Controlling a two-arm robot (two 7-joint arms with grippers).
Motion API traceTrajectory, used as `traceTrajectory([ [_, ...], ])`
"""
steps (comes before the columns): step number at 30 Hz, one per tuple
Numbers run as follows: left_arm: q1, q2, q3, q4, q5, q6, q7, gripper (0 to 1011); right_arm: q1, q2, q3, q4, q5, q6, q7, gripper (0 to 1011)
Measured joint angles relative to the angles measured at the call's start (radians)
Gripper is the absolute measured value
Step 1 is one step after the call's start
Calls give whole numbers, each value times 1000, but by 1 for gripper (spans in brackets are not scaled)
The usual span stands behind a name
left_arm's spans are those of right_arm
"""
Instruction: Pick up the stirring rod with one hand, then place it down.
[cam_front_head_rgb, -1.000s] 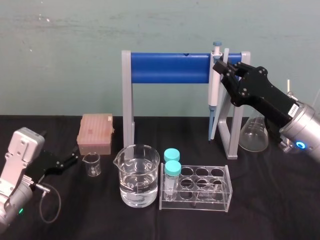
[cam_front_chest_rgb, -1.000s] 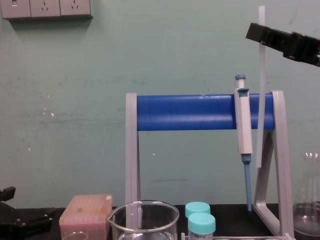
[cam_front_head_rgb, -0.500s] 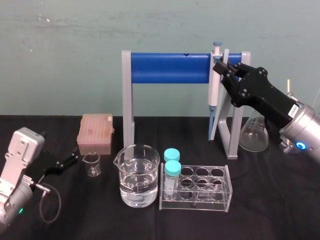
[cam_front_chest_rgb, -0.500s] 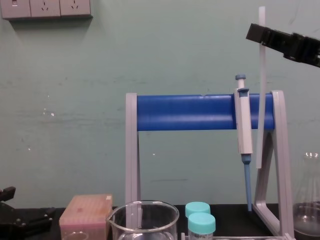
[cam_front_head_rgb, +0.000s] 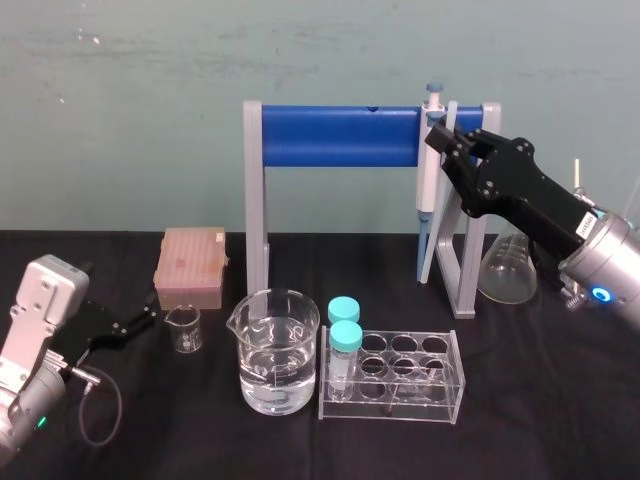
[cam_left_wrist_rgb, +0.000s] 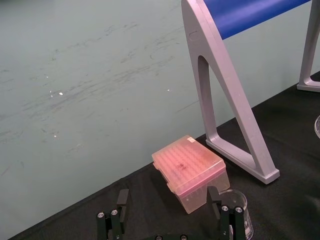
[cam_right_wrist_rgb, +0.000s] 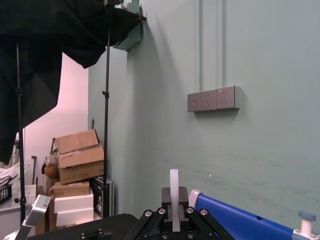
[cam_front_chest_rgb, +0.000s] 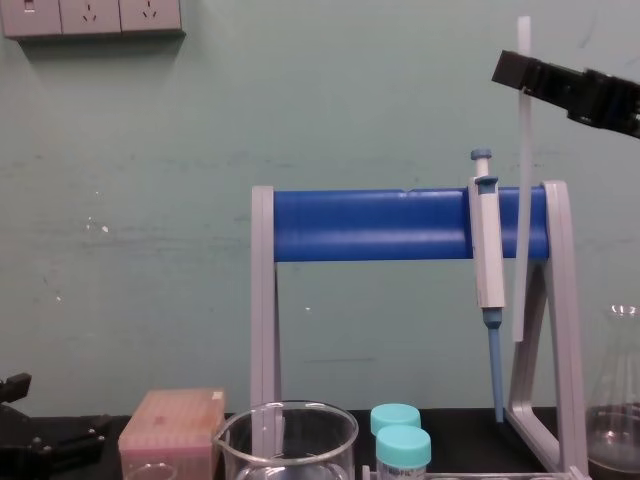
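Now grips rod (cam_front_chest_rgb: 521, 200) near its top with right gripper (cam_front_chest_rgb: 522, 68), upright, high at far right, just beside pipette (cam_front_chest_rgb: 489, 270) on stand (cam_front_chest_rgb: 370, 223). Rests left gripper (cam_front_head_rgb: 148, 320) low at near left, jaws wide apart.

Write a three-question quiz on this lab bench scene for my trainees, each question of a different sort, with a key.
1. True or false: the right gripper holds the stirring rod upright in the air, while the left gripper sits open, low on the robot's left.
2. The pipette hangs from: A) the blue-barred stand; B) a beaker; C) the pink box.
3. How many teal-capped tubes stand in the clear rack?

Key: 1 true; 2 A; 3 two.
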Motion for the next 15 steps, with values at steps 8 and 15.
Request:
traceTrajectory([
  [8, 0, 0, 0, 0, 0, 0, 0, 1000, -1, 0, -2, 2, 5, 2, 0, 67],
  [15, 0, 0, 0, 0, 0, 0, 0, 1000, 2, -1, -4, 5, 5, 4, 0, 67],
])
